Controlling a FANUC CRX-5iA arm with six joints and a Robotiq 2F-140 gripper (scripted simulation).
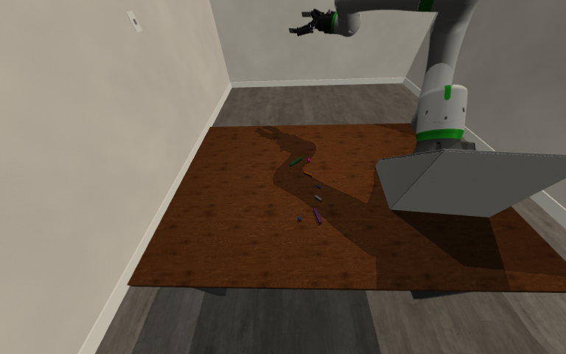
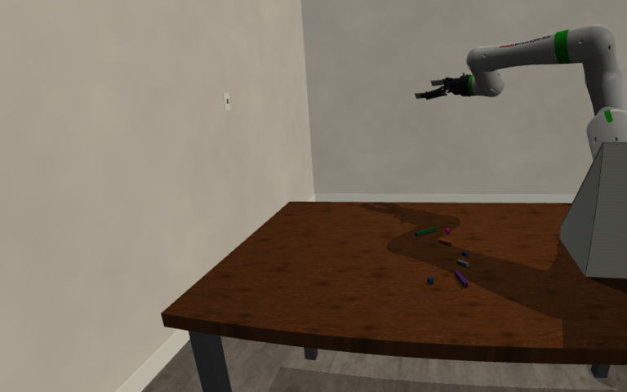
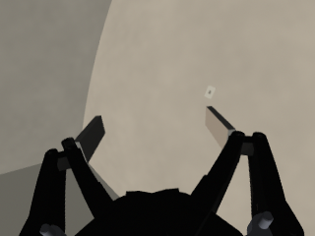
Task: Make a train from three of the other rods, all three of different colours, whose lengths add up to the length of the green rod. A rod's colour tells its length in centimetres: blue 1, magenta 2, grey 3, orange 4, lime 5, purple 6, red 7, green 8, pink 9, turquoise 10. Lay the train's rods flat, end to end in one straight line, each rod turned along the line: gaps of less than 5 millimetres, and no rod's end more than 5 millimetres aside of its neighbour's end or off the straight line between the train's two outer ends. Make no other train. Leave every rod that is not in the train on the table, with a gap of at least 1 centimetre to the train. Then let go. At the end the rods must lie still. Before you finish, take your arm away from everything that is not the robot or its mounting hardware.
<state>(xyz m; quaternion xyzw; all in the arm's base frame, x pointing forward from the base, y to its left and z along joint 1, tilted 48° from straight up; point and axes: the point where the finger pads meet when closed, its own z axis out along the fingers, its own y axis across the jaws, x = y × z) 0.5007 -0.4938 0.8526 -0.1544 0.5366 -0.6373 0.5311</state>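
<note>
Several small rods lie spread apart on the brown table. The green rod [image 1: 295, 161] [image 2: 425, 231] lies farthest back, with a magenta rod [image 1: 309, 159] [image 2: 447, 229] just right of it. An orange rod [image 1: 307, 173] [image 2: 445, 242], a blue rod [image 1: 318, 186] [image 2: 464, 253], a grey rod [image 1: 318, 198] [image 2: 462, 263] and a purple rod [image 1: 317, 215] [image 2: 460, 278] follow toward the front. A second blue rod [image 1: 299, 218] [image 2: 430, 280] lies left of the purple one. My gripper [image 1: 300, 23] [image 2: 426, 88] [image 3: 154, 120] is open and empty, high above the table, pointing sideways at the wall. The wrist view shows only walls.
The arm's grey pedestal [image 1: 467, 181] [image 2: 596, 212] stands on the table's right side. A wall runs close along the table's left edge. The arm's shadow falls across the rods.
</note>
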